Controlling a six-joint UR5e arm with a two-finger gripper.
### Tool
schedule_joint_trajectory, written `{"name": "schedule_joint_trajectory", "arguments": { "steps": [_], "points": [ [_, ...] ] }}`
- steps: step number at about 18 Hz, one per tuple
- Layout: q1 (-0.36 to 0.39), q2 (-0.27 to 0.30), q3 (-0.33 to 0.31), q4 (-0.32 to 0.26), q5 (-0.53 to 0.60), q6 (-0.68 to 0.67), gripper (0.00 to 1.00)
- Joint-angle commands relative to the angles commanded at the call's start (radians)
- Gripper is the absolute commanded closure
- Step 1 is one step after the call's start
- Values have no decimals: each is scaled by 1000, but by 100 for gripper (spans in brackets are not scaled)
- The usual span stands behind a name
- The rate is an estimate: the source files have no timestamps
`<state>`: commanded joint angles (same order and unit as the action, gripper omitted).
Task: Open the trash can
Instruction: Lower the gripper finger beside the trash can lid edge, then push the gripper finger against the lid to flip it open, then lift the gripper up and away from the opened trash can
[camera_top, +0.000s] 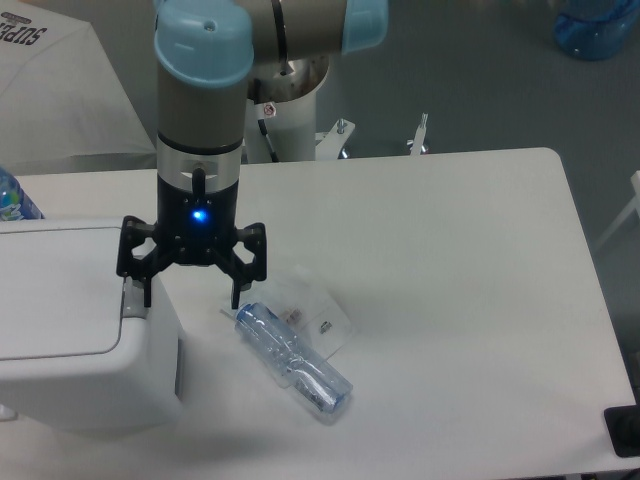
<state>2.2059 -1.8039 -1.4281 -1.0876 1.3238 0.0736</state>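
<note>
The trash can (70, 340) is a large white boxy bin at the left edge of the table, its flat lid (55, 290) lying closed. A small grey tab (132, 301) shows at the lid's right edge. My gripper (190, 297) hangs open, pointing down, over the bin's right side. Its left fingertip (147, 297) is right at the grey tab; whether it touches is unclear. Its right fingertip (236, 299) hangs above the table beside the bin. Nothing is between the fingers.
A clear plastic bottle (294, 358) lies on its side on the table just right of the gripper, on a transparent wrapper (318, 305). Another bottle (15, 197) peeks in at the far left. The robot base (290, 110) stands behind the table.
</note>
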Motion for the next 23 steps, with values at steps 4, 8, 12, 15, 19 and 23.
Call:
{"name": "schedule_joint_trajectory", "arguments": {
  "steps": [4, 8, 12, 15, 19, 23],
  "points": [
    [-3, 0, 0, 0, 0, 0, 0],
    [-9, 0, -5, 2, 0, -2, 0],
    [-9, 2, -14, 5, 0, 0, 0],
    [-9, 2, -15, 5, 0, 0, 0],
    [-9, 0, -15, 3, 0, 0, 0],
    [-3, 3, 29, 6, -3, 23, 0]
  ]
}}
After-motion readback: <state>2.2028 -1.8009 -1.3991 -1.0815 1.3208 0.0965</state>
